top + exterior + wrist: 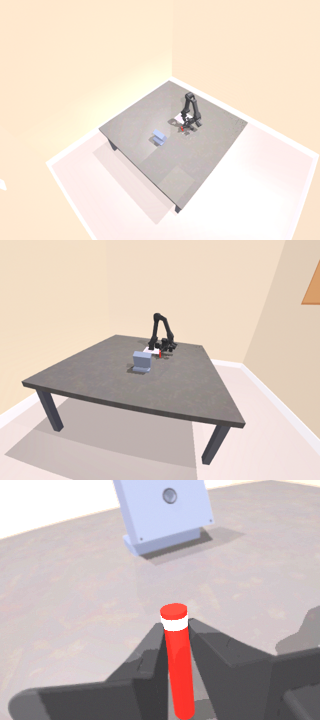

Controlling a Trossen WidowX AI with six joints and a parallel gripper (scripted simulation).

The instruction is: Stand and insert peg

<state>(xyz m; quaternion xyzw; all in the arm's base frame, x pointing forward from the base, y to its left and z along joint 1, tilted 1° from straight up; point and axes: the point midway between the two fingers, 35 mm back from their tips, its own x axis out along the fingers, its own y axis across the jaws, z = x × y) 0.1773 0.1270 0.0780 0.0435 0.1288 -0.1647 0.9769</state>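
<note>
The red peg stands about upright, its white band near the top and its plain end down. My gripper is shut on the peg just below the band. The plain end is at or close above the table; I cannot tell if it touches. The sloped blue-grey panel stands apart from the peg, beyond it in the wrist view. Its round hole shows empty in its face; the top and exterior views do not show the hole.
The panel's foot rests on the table. A pale pink-white patch lies by the arm's base. The arm is folded high over its base and reaches down to the peg.
</note>
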